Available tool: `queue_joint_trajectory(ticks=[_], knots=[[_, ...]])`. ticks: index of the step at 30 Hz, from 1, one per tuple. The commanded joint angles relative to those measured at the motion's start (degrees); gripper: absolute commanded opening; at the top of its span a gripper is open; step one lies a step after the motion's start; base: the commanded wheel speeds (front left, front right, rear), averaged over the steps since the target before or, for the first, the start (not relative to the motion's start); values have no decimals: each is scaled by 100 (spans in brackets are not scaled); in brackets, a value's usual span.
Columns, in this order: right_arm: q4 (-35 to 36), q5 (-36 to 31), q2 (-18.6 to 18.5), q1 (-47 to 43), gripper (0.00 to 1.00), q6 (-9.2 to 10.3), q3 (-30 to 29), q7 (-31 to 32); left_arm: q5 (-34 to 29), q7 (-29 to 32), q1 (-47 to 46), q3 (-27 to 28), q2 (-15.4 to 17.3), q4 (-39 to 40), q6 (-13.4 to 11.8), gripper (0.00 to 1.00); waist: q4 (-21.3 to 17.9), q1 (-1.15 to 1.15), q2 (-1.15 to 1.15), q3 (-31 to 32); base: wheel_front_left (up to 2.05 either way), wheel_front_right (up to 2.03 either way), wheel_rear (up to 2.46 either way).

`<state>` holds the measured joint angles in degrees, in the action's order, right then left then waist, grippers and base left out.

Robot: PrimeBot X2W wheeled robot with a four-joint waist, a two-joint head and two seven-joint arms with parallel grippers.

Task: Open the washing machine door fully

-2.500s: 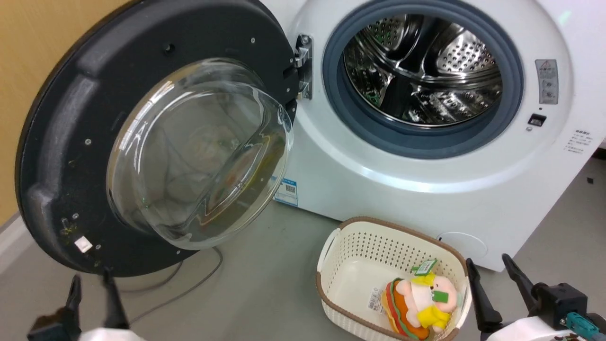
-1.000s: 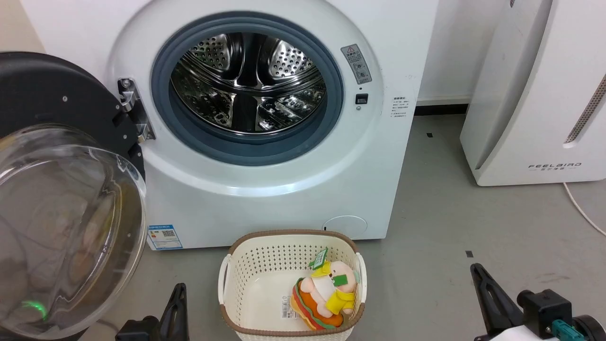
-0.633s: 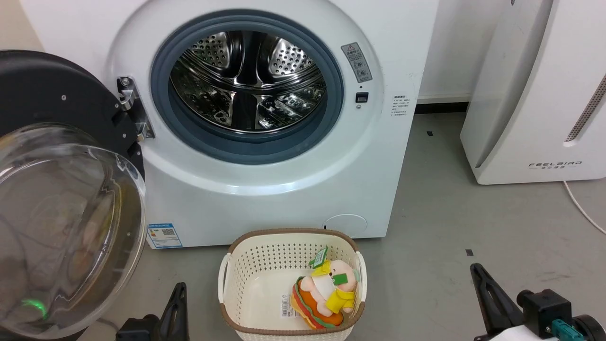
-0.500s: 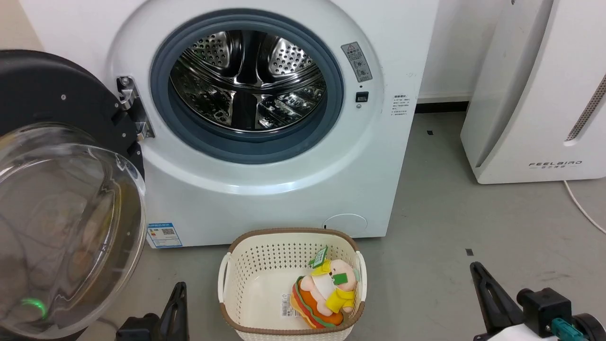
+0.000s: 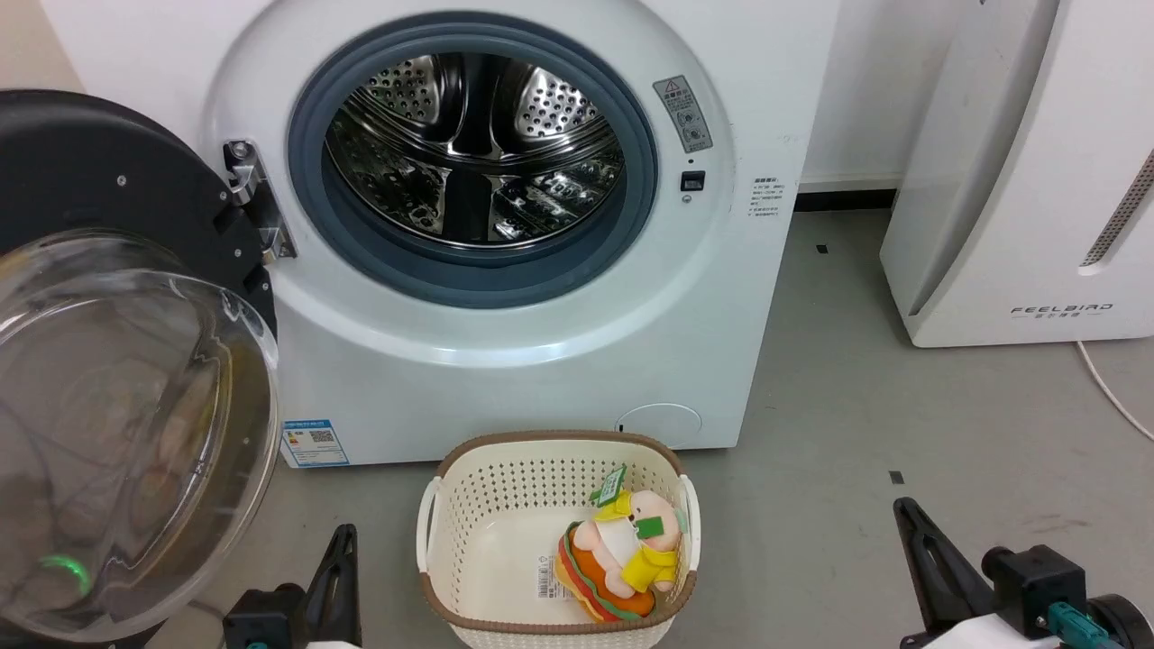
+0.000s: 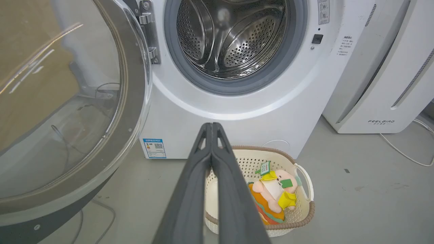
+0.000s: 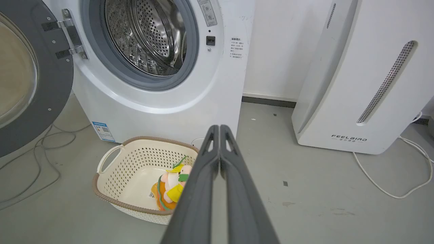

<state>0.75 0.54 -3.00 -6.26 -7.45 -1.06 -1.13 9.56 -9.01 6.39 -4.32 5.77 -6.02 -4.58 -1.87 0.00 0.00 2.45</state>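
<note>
The white washing machine (image 5: 505, 351) (image 6: 237, 112) (image 7: 152, 101) faces me with its steel drum exposed inside the grey gasket. Its round black washing machine door (image 5: 108, 171) (image 6: 132, 101) (image 7: 57, 84) hangs swung wide to the left on its hinge, glass bowl bulging toward me. My left gripper (image 5: 343, 534) (image 6: 211, 124) sits low by the door's lower edge, fingers pressed together, holding nothing. My right gripper (image 5: 902, 507) (image 7: 219, 127) is low over the floor at the right, also shut and empty. Neither touches the door.
A cream perforated basket (image 5: 469, 487) (image 6: 301, 206) (image 7: 112, 169) with a plush toy (image 5: 622, 554) stands on the floor before the machine. A white FEELBIRD appliance (image 5: 1019, 180) (image 7: 356, 84) stands right, its white cable (image 7: 390, 183) trailing over the floor. Grey cables (image 7: 30, 162) lie under the door.
The camera has swung right since the oldest frame, so the machine sits centred. Over the last second the view drifted slightly; door and both grippers stay put.
</note>
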Motion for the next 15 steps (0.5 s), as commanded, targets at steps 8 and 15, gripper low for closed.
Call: queue_joint_trajectory(ticks=[8,15], knots=[[-8,-17,4,158,0,-1,25,6,-146,106,-157,66,-56,81,65,0,18,0,0,-23,0,0,0],[-13,-20,5,191,0,-1,30,13,-203,162,-191,92,-72,117,93,0,30,0,0,-39,0,0,0]])
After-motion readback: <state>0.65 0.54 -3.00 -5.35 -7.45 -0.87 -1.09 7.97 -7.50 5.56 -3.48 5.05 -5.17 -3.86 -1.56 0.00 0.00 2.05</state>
